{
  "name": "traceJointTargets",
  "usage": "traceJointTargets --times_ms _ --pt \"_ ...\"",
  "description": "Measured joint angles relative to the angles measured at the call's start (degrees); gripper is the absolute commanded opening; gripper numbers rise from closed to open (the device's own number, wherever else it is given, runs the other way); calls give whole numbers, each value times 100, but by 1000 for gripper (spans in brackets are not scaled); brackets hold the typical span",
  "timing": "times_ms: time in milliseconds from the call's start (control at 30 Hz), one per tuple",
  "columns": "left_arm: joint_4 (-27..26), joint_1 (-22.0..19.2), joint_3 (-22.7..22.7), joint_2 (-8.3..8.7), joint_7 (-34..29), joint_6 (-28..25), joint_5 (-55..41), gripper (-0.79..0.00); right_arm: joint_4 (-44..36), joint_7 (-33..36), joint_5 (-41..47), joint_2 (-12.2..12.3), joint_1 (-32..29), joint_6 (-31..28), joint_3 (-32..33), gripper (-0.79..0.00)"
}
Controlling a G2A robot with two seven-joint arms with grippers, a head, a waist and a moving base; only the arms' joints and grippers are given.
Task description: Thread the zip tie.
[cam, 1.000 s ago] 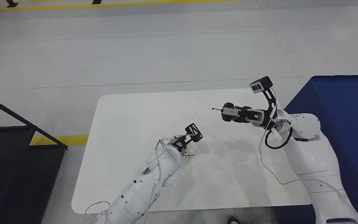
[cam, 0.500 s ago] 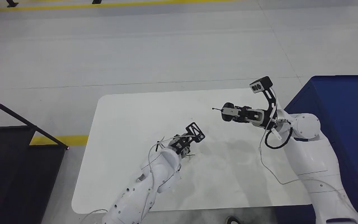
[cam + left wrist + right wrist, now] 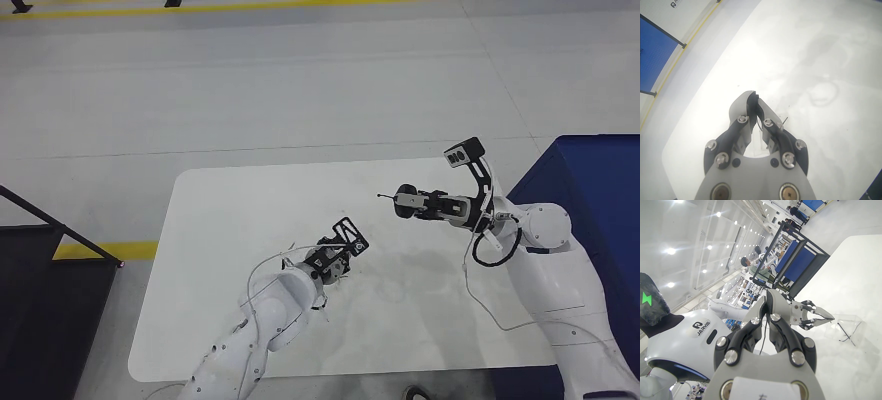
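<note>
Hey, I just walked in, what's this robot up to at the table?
It is working on threading a zip tie. The right claw is shut on a thin black zip tie, held up above the white table. The left claw is shut low over the table with a black strand pinched in it, at a clear tray holding loose ties. The two claws are apart, so nothing is threaded yet.

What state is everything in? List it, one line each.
Right gripper: fingers shut on a zip tie.
Left gripper: fingers shut on a thin black strand.
Clear container: lying on the table, loose zip ties inside.
</note>
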Motion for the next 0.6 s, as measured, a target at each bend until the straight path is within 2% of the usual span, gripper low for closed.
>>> traceJointTargets --times_ms 100,300,600 --pt "-363 223 -350 12 702 170 -819 -785 39 436 238 69 0 525 200 -785" --pt "-696 615 -774 43 1687 -111 -2161 -785 201 1052 128 227 27 1100 703 -785" --pt "-711 629 -785 43 1740 -114 -2233 -785 187 1044 96 235 38 1060 730 -785"
